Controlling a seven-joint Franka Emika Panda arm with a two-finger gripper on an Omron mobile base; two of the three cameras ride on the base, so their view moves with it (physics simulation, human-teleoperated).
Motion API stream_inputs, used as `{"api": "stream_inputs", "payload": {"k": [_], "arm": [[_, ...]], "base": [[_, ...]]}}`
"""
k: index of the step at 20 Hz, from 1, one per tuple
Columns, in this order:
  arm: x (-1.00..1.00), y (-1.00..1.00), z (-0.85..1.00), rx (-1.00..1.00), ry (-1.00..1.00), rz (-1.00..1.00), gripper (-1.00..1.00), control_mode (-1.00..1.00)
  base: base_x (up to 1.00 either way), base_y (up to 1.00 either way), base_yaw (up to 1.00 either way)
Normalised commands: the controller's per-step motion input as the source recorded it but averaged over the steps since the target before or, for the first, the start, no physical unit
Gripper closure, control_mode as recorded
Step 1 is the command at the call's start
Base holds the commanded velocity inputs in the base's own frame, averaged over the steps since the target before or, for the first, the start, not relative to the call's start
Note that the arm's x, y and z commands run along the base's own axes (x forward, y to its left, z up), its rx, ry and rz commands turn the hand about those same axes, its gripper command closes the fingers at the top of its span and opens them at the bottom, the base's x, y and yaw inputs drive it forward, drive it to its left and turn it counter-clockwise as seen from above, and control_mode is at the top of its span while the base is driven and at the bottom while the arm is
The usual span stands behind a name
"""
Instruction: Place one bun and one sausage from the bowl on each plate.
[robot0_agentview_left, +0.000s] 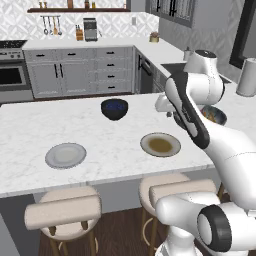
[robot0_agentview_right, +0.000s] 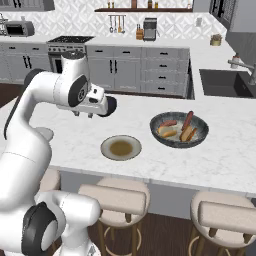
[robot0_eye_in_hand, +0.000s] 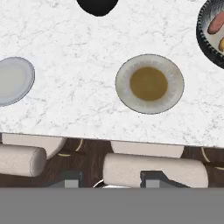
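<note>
On the marble counter (robot0_agentview_left: 115, 145) in the left base view lie the light grey plate (robot0_agentview_left: 65, 155) at left and the tan-centred plate (robot0_agentview_left: 160, 144) further right, with a dark navy bowl (robot0_agentview_left: 114, 109) behind them. The arm hides most of the wide grey bowl (robot0_agentview_left: 216, 115), which peeks out beside its forearm.

From the right base view that bowl (robot0_agentview_right: 179, 129) sits in full sight, right of the tan-centred plate (robot0_agentview_right: 121, 147), holding sausages (robot0_agentview_right: 187, 120) and buns (robot0_agentview_right: 167, 132). The gripper (robot0_agentview_right: 111, 106) hangs above the counter, empty.

Looking down from the hand view, both plates (robot0_eye_in_hand: 149, 83) (robot0_eye_in_hand: 14, 81) are bare, the bowl (robot0_eye_in_hand: 209, 30) cut by the upper right corner. The fingers (robot0_eye_in_hand: 151, 179) are spread apart, grasping nothing.
</note>
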Motion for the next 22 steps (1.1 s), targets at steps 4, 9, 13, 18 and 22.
{"api": "stream_inputs", "payload": {"k": [4, 9, 13, 18, 22], "arm": [[-0.06, -0.40, 0.00, 0.00, 0.00, -0.03, -1.00, -1.00], [0.00, -0.94, 0.00, 0.00, 0.00, -0.19, -1.00, -1.00], [0.04, -1.00, 0.00, 0.00, 0.02, -0.23, -1.00, -1.00], [0.47, -0.78, 0.00, 0.00, 0.03, -0.15, -1.00, -1.00], [0.68, -0.47, 0.00, 0.05, 0.01, 0.00, -1.00, -1.00]], "base": [[0.00, 0.00, 0.00], [0.00, 0.00, 0.00], [0.00, 0.00, 0.00], [0.00, 0.00, 0.00], [0.00, 0.00, 0.00]]}}
